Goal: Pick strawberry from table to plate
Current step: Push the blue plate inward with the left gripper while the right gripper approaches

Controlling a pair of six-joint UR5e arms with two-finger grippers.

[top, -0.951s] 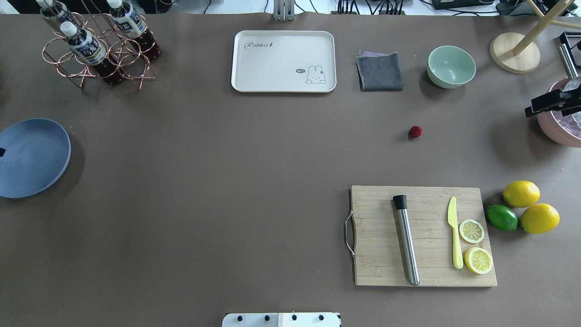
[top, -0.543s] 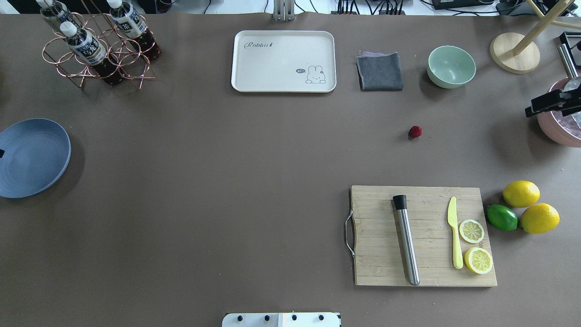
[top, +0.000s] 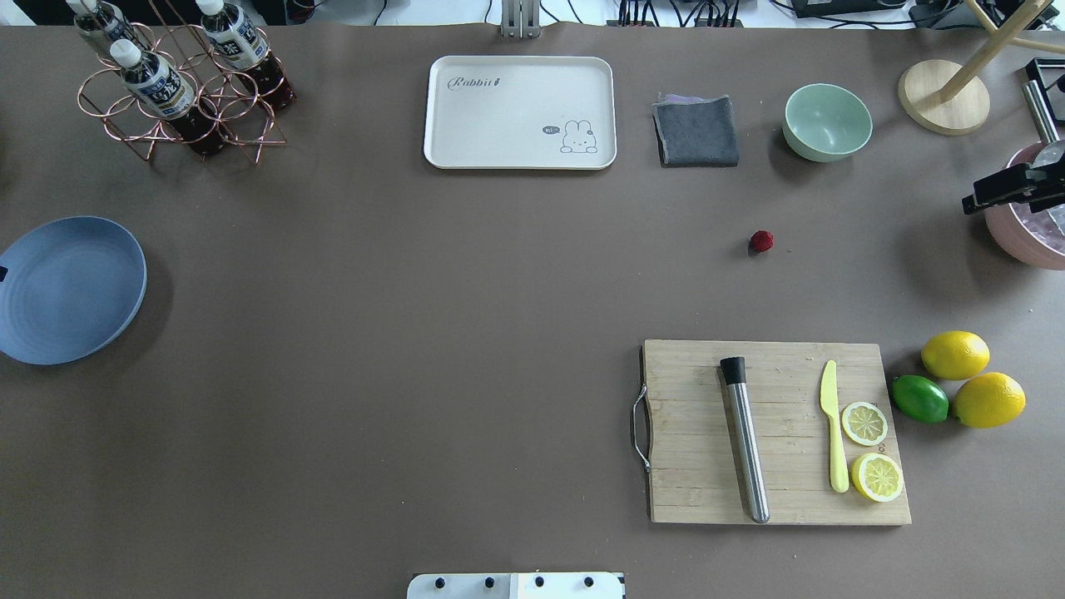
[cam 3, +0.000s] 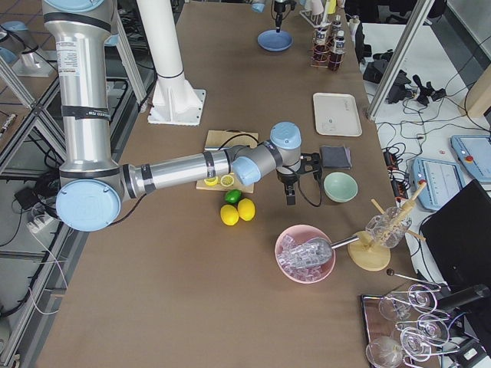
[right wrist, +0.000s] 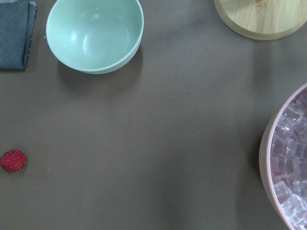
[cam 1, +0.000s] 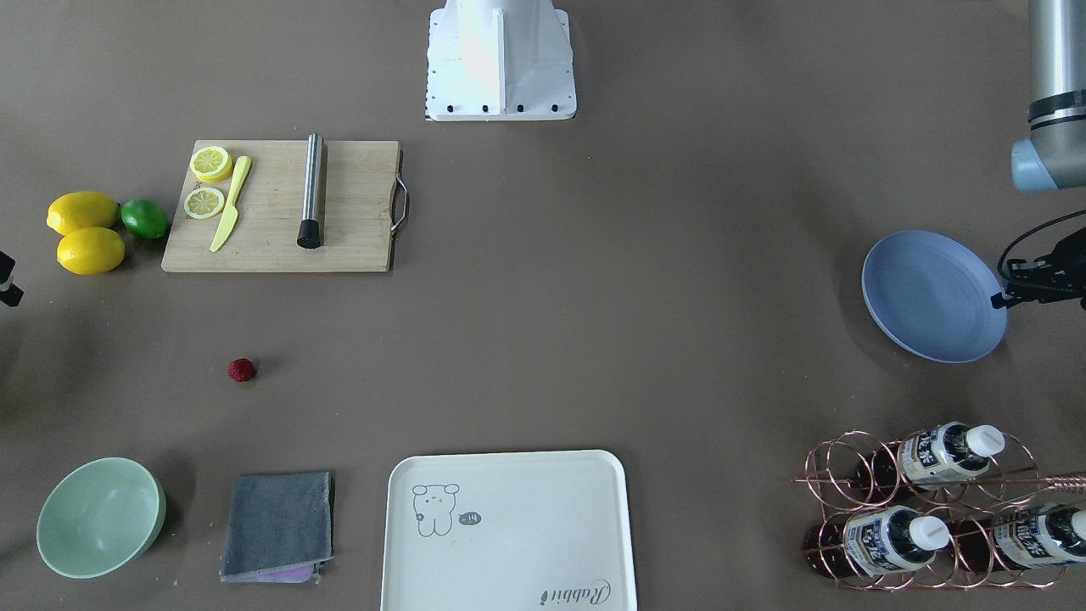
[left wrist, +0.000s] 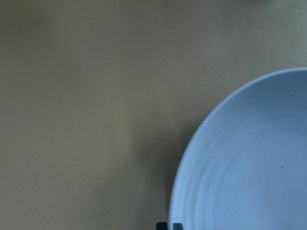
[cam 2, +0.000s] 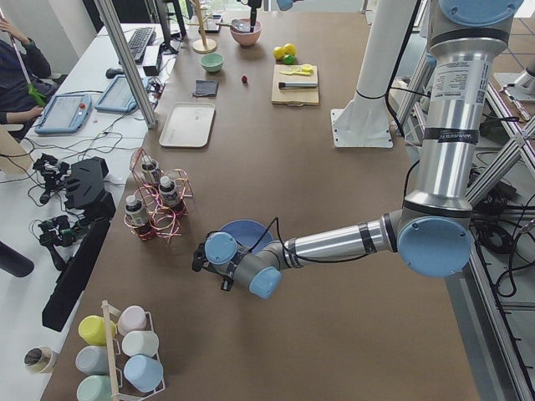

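Observation:
The small dark-red strawberry lies alone on the brown table, between the grey cloth and the cutting board. The blue plate sits at the far left edge. My left gripper is at the plate's outer rim, its two pads close together with the rim between them. My right gripper hovers at the right edge beside the pink bowl, well to the right of the strawberry. Whether it is open or shut does not show.
A wooden cutting board carries a steel muddler, a yellow knife and two lemon halves. Two lemons and a lime lie beside it. At the back are a green bowl, grey cloth, cream tray and bottle rack. A pink ice bowl is far right.
The plate has slid a little to the right, toward the table's middle, together with my left gripper at its rim. The strawberry and the right arm have not moved.

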